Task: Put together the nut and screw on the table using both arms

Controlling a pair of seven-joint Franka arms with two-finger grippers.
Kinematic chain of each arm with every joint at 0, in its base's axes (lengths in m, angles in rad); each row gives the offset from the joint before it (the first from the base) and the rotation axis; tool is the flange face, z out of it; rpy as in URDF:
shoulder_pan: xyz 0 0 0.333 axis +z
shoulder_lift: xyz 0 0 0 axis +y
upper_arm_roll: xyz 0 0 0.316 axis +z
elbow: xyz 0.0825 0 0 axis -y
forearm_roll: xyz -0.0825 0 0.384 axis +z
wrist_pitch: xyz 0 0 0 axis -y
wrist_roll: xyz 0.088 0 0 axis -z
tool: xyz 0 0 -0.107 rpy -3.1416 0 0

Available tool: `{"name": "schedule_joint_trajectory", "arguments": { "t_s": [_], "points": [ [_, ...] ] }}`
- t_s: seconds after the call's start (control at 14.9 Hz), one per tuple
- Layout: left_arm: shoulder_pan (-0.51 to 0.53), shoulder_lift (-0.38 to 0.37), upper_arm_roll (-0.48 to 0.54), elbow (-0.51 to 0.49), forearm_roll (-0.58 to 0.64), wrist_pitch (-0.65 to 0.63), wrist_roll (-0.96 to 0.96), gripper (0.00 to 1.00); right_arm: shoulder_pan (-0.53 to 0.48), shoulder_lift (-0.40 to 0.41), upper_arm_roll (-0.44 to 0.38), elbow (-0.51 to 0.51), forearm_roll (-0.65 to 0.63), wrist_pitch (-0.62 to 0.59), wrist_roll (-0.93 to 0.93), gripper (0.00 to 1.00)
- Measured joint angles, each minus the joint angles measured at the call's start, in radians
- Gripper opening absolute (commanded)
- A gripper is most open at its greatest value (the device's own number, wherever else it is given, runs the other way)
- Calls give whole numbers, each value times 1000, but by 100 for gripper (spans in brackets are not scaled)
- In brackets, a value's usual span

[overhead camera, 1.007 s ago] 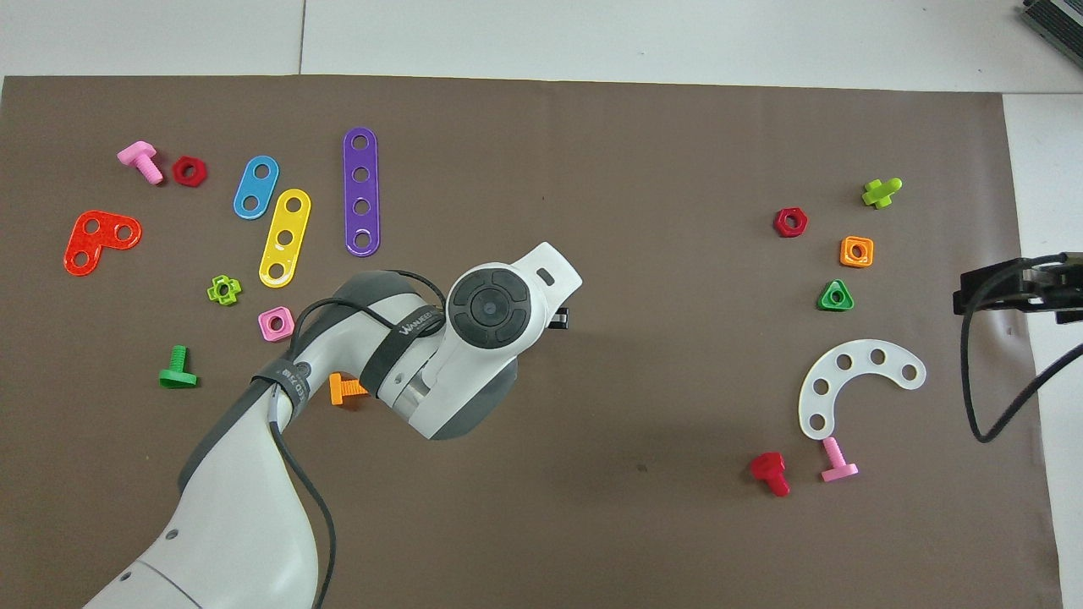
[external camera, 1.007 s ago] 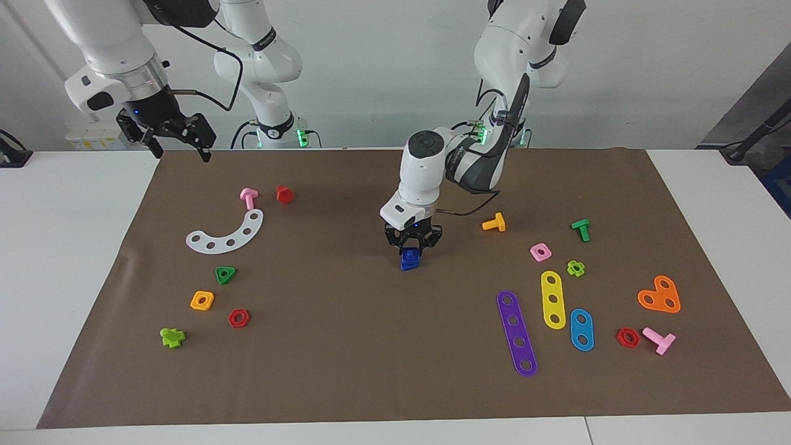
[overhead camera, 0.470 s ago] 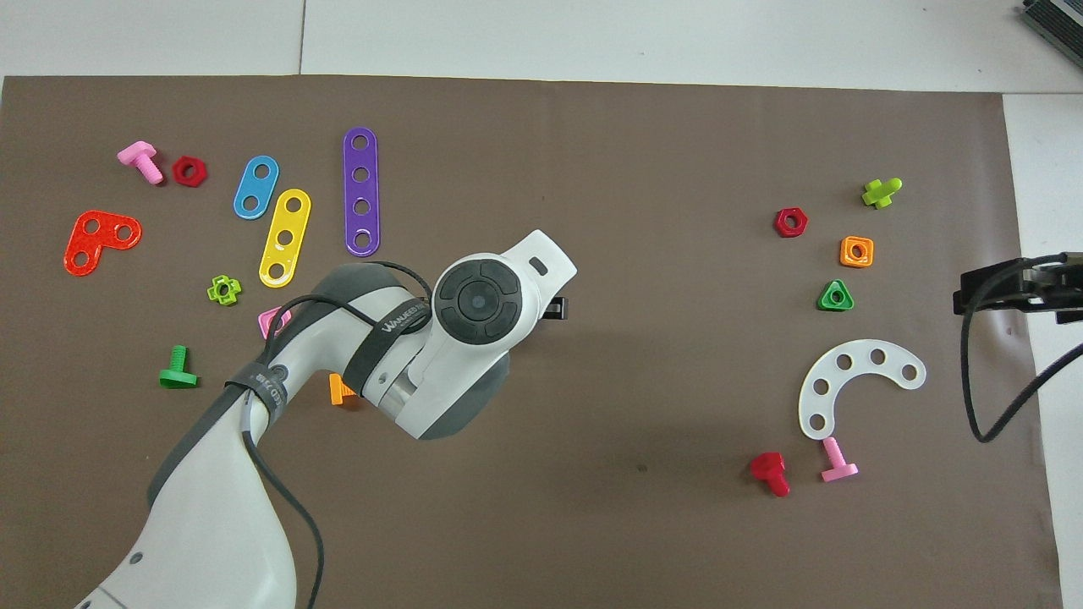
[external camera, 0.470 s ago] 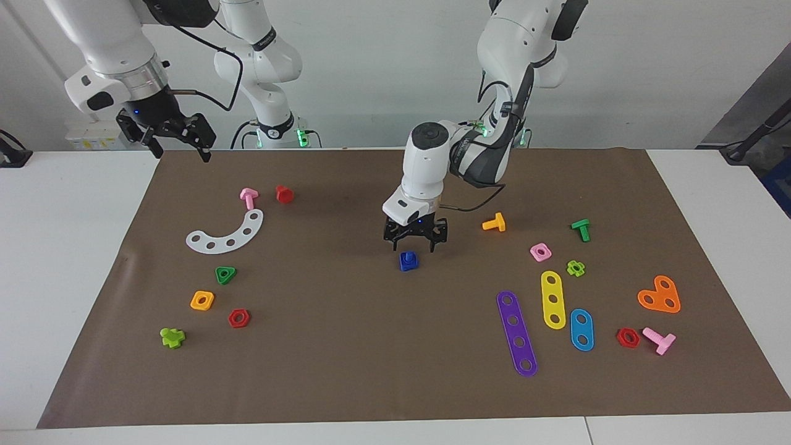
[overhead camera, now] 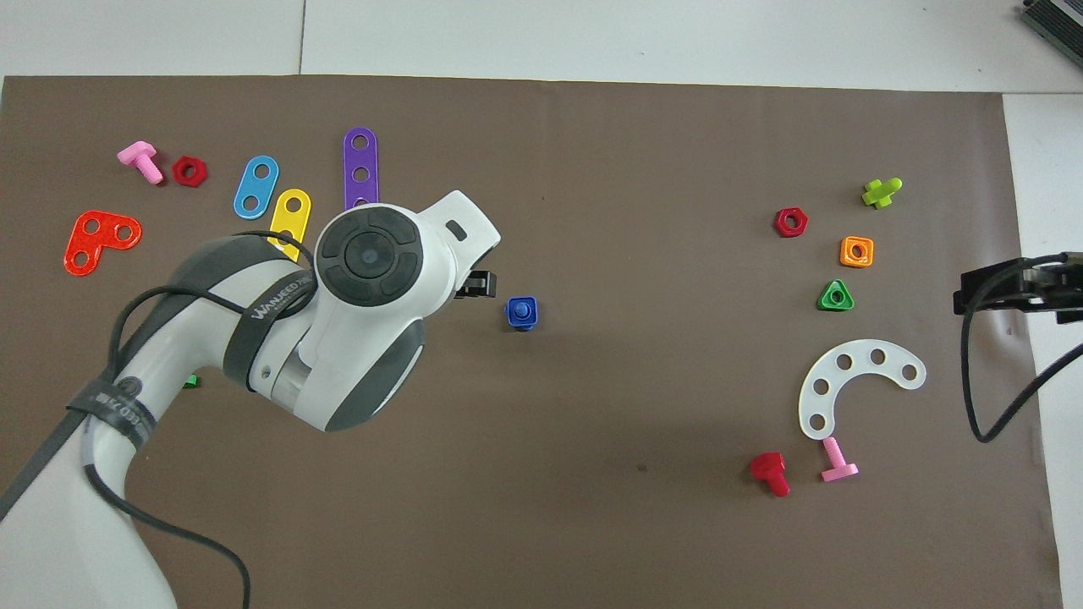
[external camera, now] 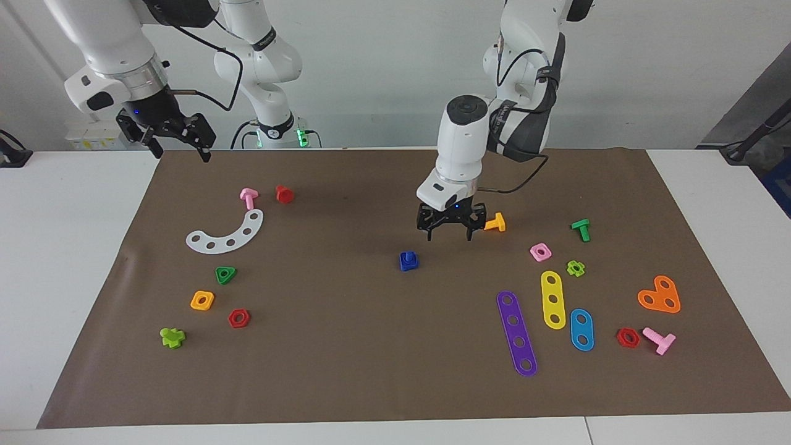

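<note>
**Nut and screw joined on the mat, both grippers empty**

The nut (external camera: 408,263) sits flat near the middle of the mat (external camera: 346,371) with the screw (external camera: 407,255) standing in its centre hole, shaft up. The overhead view shows the nut's rounded square outline and the round shaft end in its middle; the facing view shows instead how the shaft rises above the nut. In the overhead view the left arm's wrist hides most of its gripper, and also the orange screw (external camera: 495,222) and the pink nut (external camera: 540,251), which the facing view shows plainly.

The left gripper (external camera: 449,235) hangs above the mat, off the nut toward the left arm's end, close to the orange screw. Its fingers are spread wide and hold nothing; it touches nothing.

The right gripper (external camera: 179,147) waits raised over the mat's edge at the right arm's end, well apart from the nut. Its jaws are wide apart and empty.
</note>
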Motion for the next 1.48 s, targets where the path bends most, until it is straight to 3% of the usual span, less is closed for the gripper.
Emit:
{"name": "schedule_joint_trajectory", "arguments": {
  "t_s": [0.34,0.74,1.07,1.48],
  "points": [
    [91,-59,0,-3,-10,-68,113,100,0,0,0,0,0,0,0,100],
    [169,-153,18,-8,-118,-171,325,100,0,0,0,0,0,0,0,100],
    [194,-246,143,-11,-189,-245,506,100,2,0,4,0,0,0,0,100],
    [213,-268,179,19,-191,-286,549,100,2,0,5,0,0,0,0,100]
  ]
}}
